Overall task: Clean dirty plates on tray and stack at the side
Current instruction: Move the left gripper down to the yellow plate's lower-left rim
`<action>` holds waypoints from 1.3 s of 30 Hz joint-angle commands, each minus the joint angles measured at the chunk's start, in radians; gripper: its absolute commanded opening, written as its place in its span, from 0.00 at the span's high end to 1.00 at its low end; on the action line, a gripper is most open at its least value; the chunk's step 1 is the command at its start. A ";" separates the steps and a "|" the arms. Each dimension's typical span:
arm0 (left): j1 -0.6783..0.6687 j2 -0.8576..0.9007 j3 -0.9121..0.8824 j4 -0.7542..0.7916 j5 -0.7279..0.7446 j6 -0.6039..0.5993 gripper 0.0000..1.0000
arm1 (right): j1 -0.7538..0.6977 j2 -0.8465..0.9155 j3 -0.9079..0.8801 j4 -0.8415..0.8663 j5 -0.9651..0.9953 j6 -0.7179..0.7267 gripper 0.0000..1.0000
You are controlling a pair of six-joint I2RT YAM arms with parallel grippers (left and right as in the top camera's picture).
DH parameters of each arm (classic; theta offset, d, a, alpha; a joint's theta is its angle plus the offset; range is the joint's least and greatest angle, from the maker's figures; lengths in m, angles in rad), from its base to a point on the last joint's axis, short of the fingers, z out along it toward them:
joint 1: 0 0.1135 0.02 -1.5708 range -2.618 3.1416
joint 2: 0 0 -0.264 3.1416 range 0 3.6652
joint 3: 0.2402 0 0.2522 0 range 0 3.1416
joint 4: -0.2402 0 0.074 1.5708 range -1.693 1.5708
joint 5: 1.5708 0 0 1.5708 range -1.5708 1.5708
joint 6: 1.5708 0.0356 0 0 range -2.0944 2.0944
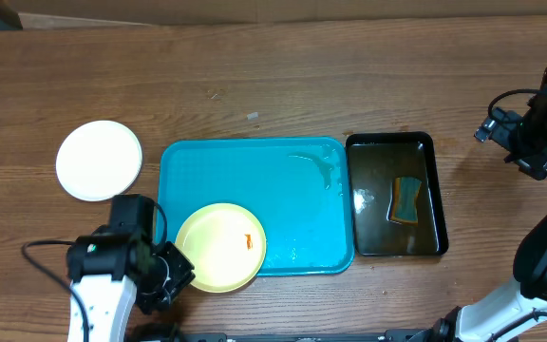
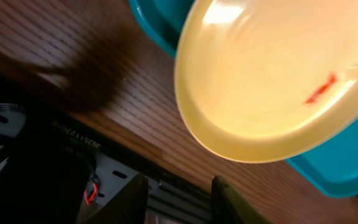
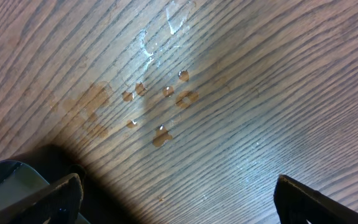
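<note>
**Surface** (image 1: 283,85): brown wood-grain finish with straight, close grain lines.

**Tray** (image 1: 254,180): turquoise plastic, rectangular, with rounded corners and a raised rim. The floor is faintly textured. Glossy wet patches sit toward the corner nearest the black tray (image 1: 387,139).

**Yellow plate** (image 1: 218,249): pale yellow, round, smooth plastic with a shallow upturned rim. It lies at the tray's near left corner, and part of its edge overhangs the tray rim above the surface. One small orange-red smear (image 1: 248,241) marks its inside, on the side toward the tray's middle.

**White plate** (image 1: 99,160): round, smooth and matt. It rests on the surface beyond the tray's left short edge, apart from the tray. I cannot tell whether it is one plate or a stack.

**Black tray:** a smaller glossy rectangle just beside the tray's right short edge. It holds brownish water and a rectangular sponge (image 1: 405,199).

**Left jaws:** dark and spread apart, with nothing between them. They are just off the tray's near left corner, close to the yellow plate's overhanging edge and clear of it.

**Right jaws:** spread wide and empty, well apart from the tray and past the black tray. They are above bare surface spotted with water droplets (image 3: 160,93).
</note>
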 commanded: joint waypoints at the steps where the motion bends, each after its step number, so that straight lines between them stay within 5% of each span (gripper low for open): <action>1: -0.007 0.076 -0.048 0.021 -0.013 -0.024 0.64 | 0.001 -0.016 0.008 0.005 -0.005 0.004 0.00; 12: -0.007 0.284 -0.078 0.119 -0.013 -0.007 0.65 | 0.001 -0.016 0.008 0.005 -0.005 0.004 0.00; 28: -0.007 0.324 -0.130 0.198 -0.014 0.003 0.66 | 0.001 -0.016 0.008 0.005 -0.005 0.004 0.00; 39: -0.007 0.324 -0.135 0.227 -0.016 0.003 0.80 | 0.001 -0.016 0.008 0.005 -0.005 0.004 0.00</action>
